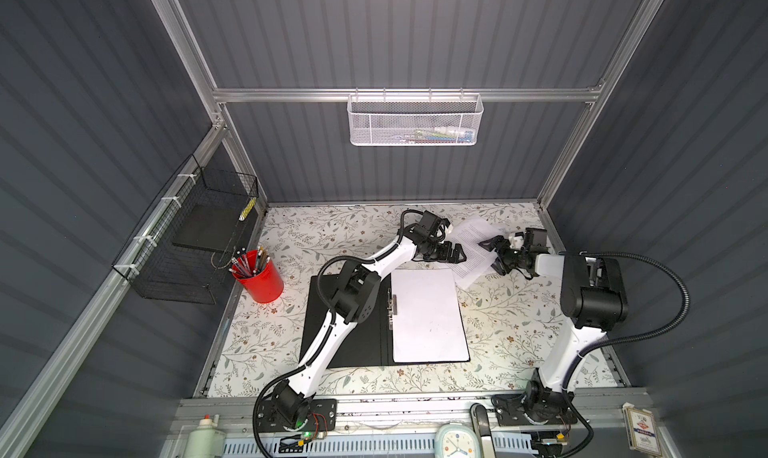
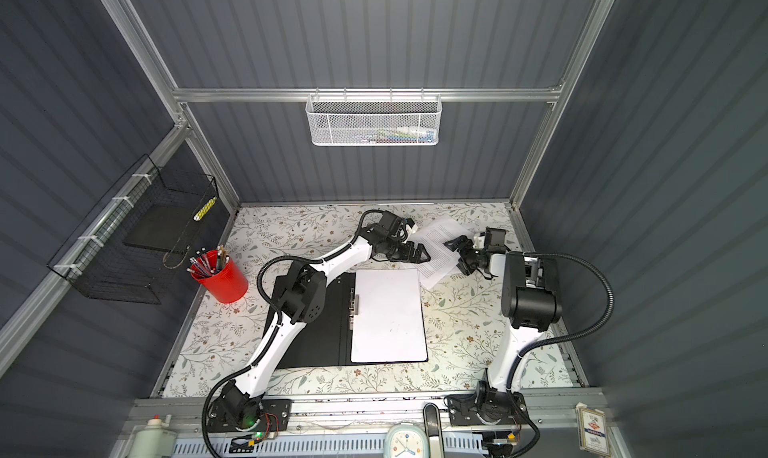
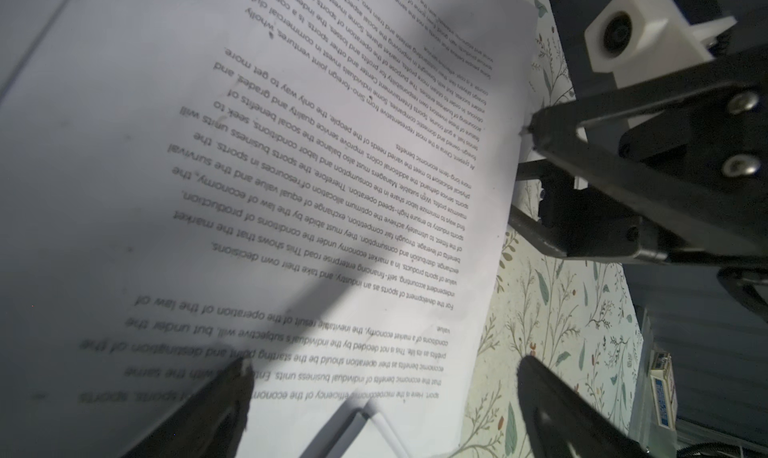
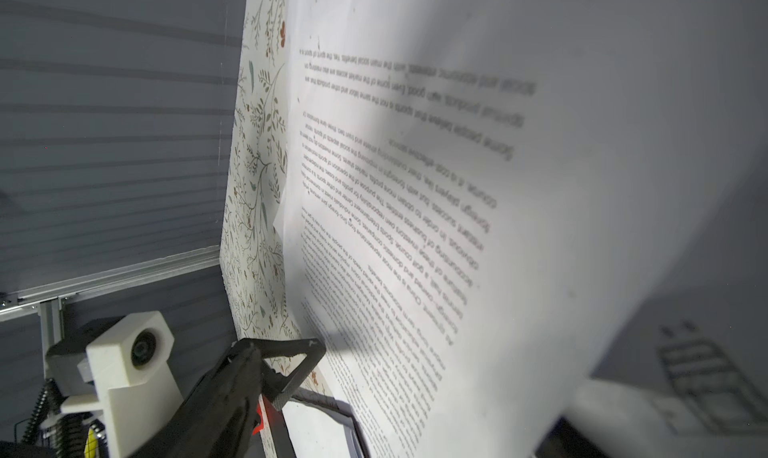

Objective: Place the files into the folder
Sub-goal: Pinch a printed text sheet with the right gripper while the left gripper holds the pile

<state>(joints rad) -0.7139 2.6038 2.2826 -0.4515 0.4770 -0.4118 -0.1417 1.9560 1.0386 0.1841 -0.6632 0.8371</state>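
Observation:
The folder (image 1: pixel 365 343) lies open in mid-table, black inside up, with a metal clip (image 1: pixel 392 306) at its spine. A white sheet (image 1: pixel 428 314), blank side up, lies on its right half. The files (image 1: pixel 473 237), printed sheets in a loose pile (image 2: pixel 440 235), lie at the back right on the cloth. My left gripper (image 1: pixel 457 253) is open at the pile's left edge; in its wrist view one finger (image 3: pixel 224 397) rests over the text (image 3: pixel 332 210). My right gripper (image 1: pixel 489 254) stands open around the pile's right edge (image 3: pixel 534 177).
A red cup of pencils (image 1: pixel 259 277) stands at the left. A black wire basket (image 1: pixel 183 243) hangs on the left wall and a white mesh basket (image 1: pixel 415 119) on the back rail. A clock (image 1: pixel 455 441), a bottle (image 1: pixel 205 435) and a card box (image 1: pixel 642 431) sit along the front.

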